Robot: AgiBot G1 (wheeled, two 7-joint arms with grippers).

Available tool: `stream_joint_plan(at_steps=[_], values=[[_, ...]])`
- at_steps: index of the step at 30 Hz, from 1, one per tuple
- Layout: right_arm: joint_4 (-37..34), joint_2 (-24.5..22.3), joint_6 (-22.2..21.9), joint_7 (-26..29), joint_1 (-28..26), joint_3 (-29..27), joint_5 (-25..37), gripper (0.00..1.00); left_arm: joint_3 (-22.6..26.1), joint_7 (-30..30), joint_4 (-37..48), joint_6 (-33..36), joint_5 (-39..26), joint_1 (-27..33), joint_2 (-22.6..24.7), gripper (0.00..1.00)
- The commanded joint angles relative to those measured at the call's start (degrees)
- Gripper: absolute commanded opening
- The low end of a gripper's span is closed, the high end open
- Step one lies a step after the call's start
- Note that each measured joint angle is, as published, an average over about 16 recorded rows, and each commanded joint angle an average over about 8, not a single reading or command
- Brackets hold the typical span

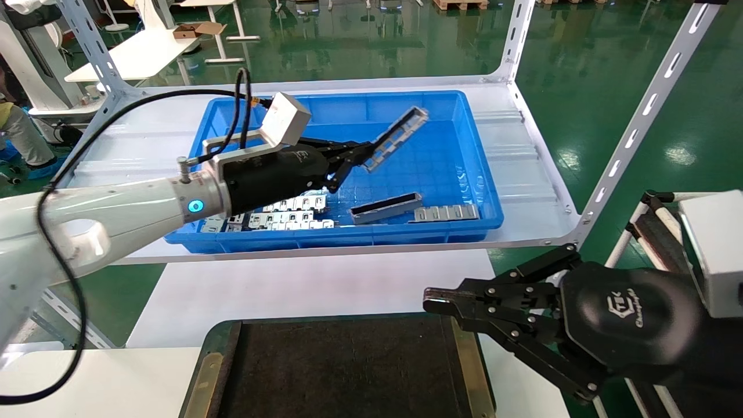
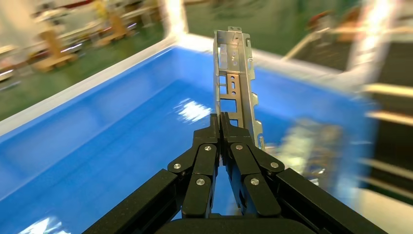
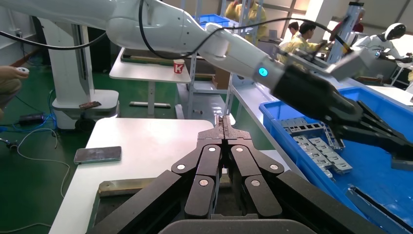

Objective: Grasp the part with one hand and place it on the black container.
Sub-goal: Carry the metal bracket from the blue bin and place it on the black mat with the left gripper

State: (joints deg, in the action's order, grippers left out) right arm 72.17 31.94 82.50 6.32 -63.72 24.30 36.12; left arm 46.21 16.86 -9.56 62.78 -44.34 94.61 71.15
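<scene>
Grey sheet-metal channel part with rectangular cutouts: we log it clamped by one end in the left gripper, raised above the deep blue plastic bin. Right gripper, fingers closed and empty, hovers beside the flat black container; its palm lettering is readable.

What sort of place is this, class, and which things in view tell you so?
Probably a factory floor or robot workshop: a glossy green floor, a white slotted-metal rack frame, and a deep blue plastic bin of stamped grey metal parts. Workers in yellow stand among other robots.
</scene>
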Motion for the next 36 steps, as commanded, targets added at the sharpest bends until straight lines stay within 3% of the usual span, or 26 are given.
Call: stream_joint_plan(at_steps=[1, 9, 18, 27, 36], values=[[0.0, 0.0, 0.0, 0.0, 0.0, 0.0, 0.0, 0.00, -0.2, -0.3, -0.3, 5.1, 0.6, 0.0, -1.4, 0.00], [0.0, 0.0, 0.0, 0.0, 0.0, 0.0, 0.0, 0.00, 0.2, -1.8, -0.3, 17.9, 0.8, -0.1, -5.1, 0.00], [0.0, 0.0, 0.0, 0.0, 0.0, 0.0, 0.0, 0.00, 0.8, -2.3, -2.4, 24.9, 0.5, -2.6, -8.3, 0.00], [0.0, 0.0, 0.0, 0.0, 0.0, 0.0, 0.0, 0.00, 1.4, -4.0, -9.1, 25.9, 0.7, -8.5, -11.7, 0.00], [0.0, 0.0, 0.0, 0.0, 0.0, 0.0, 0.0, 0.00, 2.5, -7.8, -20.2, 19.2, 0.1, -18.9, -15.8, 0.00]])
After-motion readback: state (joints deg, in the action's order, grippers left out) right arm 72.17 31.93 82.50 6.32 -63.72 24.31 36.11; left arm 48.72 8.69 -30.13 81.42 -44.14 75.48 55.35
